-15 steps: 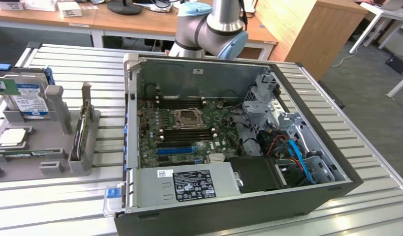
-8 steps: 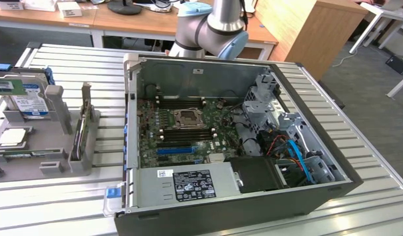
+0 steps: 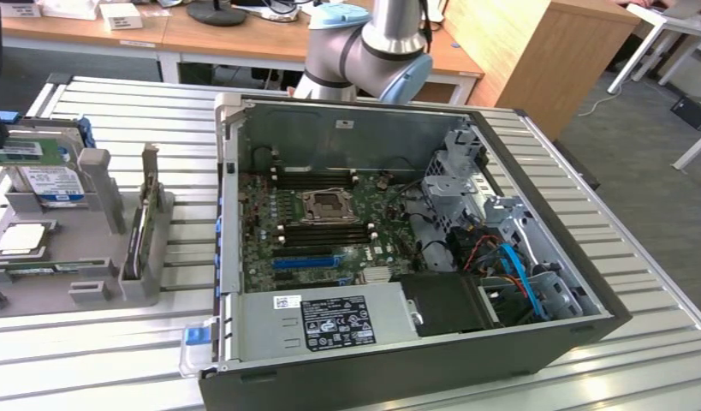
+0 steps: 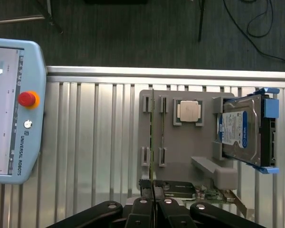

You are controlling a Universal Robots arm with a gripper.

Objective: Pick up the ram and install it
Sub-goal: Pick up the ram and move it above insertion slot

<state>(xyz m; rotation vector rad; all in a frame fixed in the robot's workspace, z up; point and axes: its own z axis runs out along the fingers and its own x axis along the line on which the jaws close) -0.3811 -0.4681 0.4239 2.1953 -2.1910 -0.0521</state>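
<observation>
**Ram Being Held at the Grey Tray**

The ram (image 4: 153, 137) is being gripped edge-on between the narrowly closed fingers of the gripper (image 4: 153, 204). It is being kept over the grey tray (image 4: 180, 142), in line with one pair of the tray's slots. Whether it is clear of them cannot be told. A hard drive (image 4: 242, 130) in blue rails is being carried at one end of the tray, with a square processor (image 4: 190, 112) being cradled just beside it. The tray is being borne by the slatted metal table (image 4: 95, 142), near a pale blue control tablet (image 4: 9, 109). On the exterior view's right, well apart from the ram, the open computer case (image 3: 327, 137) is being shown, its motherboard (image 3: 316, 244) and black memory slots (image 3: 327, 229) being exposed.
</observation>
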